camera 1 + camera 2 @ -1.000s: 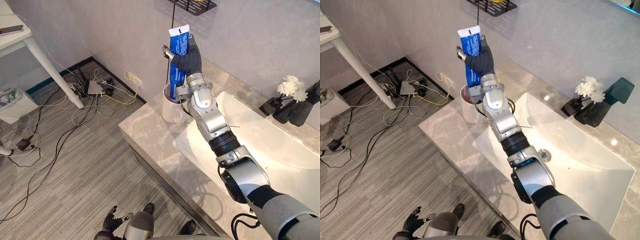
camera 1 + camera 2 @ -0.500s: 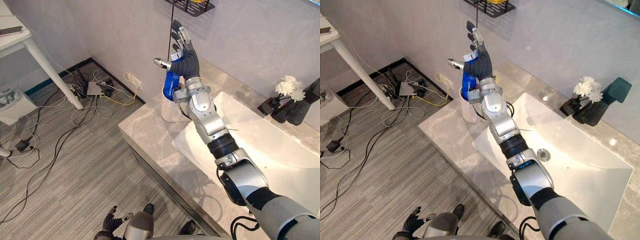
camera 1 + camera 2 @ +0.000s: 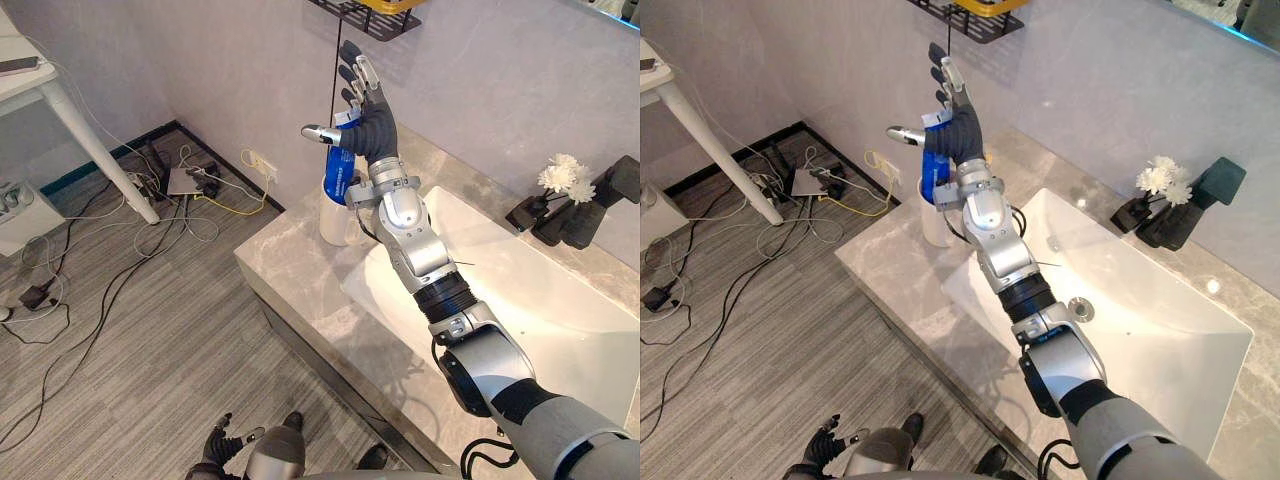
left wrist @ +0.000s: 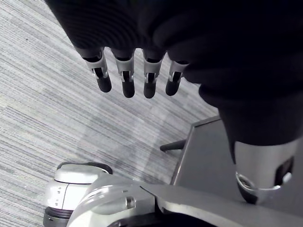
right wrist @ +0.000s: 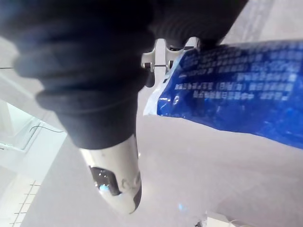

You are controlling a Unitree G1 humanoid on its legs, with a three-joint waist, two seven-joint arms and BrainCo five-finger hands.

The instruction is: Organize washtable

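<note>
Though the right hand [image 3: 372,125] spreads wide before it, blue tube [image 3: 338,172] apparently in half-hidden cup [image 3: 328,222].

A grey wall [image 3: 230,60] stands before me. Striped grey floor [image 3: 130,330] lies at lower left. A white table [image 3: 100,150] is at upper left.

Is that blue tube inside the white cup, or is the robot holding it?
Inside. The blue tube stands upright in the white cup; the right hand above it has straight, spread fingers, not curled round it.
</note>
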